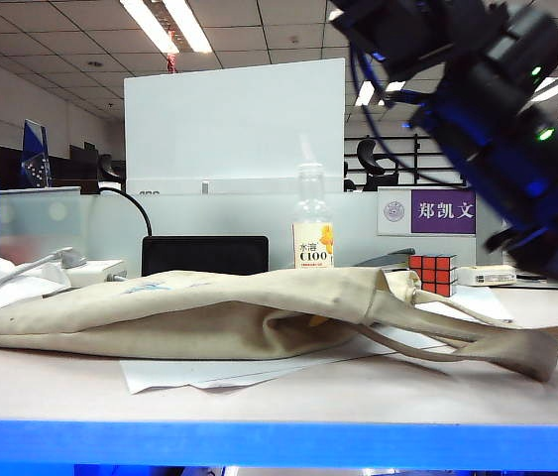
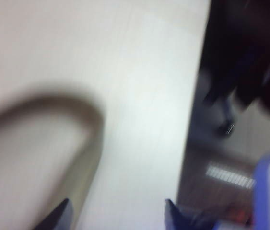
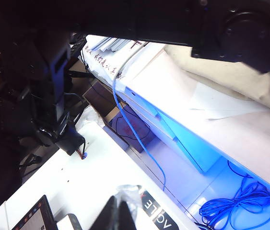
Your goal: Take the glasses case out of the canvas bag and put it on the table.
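Over the counter [image 2: 139, 72] near a bag strap [image 2: 84, 143], the left gripper [image 2: 118, 213] hangs with jaws apart, empty; the right gripper [image 3: 118, 215], jaws pinched together, waits off-counter, clear of the canvas bag [image 1: 209, 312].

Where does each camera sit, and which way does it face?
Exterior view: low at the table's front edge, facing the canvas bag; a dark arm overhead.
Left wrist view: above the tabletop beside a bag strap, blurred; left claw open.
Right wrist view: off the table, facing down its blue edge; right claw shut.
Shared: table, beige canvas.
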`<control>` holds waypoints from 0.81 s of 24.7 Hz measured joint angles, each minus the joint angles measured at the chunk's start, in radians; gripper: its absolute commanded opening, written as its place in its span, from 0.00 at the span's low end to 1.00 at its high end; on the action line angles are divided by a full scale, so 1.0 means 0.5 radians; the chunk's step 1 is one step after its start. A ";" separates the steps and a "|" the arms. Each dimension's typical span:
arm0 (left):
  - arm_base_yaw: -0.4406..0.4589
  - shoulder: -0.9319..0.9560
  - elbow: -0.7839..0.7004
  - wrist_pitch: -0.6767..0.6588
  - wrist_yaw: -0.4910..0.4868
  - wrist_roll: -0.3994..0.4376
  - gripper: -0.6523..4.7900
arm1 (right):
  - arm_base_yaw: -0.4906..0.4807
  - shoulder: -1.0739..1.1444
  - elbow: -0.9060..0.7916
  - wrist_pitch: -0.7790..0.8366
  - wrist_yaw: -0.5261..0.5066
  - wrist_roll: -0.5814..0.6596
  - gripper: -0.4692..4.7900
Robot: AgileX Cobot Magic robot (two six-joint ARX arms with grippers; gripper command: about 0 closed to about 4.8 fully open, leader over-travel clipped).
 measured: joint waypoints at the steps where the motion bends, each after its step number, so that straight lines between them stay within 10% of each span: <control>1: 0.005 0.043 0.089 0.089 0.063 -0.116 0.42 | 0.000 0.000 0.000 0.000 -0.001 0.000 0.07; 4: 0.032 0.101 0.230 0.179 0.168 -0.323 0.42 | 0.000 0.000 0.000 -0.039 0.000 0.001 0.07; 8: 0.092 0.104 0.230 -0.156 0.189 -0.372 0.75 | 0.000 0.000 0.000 -0.056 0.000 0.002 0.07; 20: -0.048 0.185 0.240 -0.433 -0.036 -0.035 0.73 | 0.000 0.000 0.000 -0.057 0.046 0.001 0.07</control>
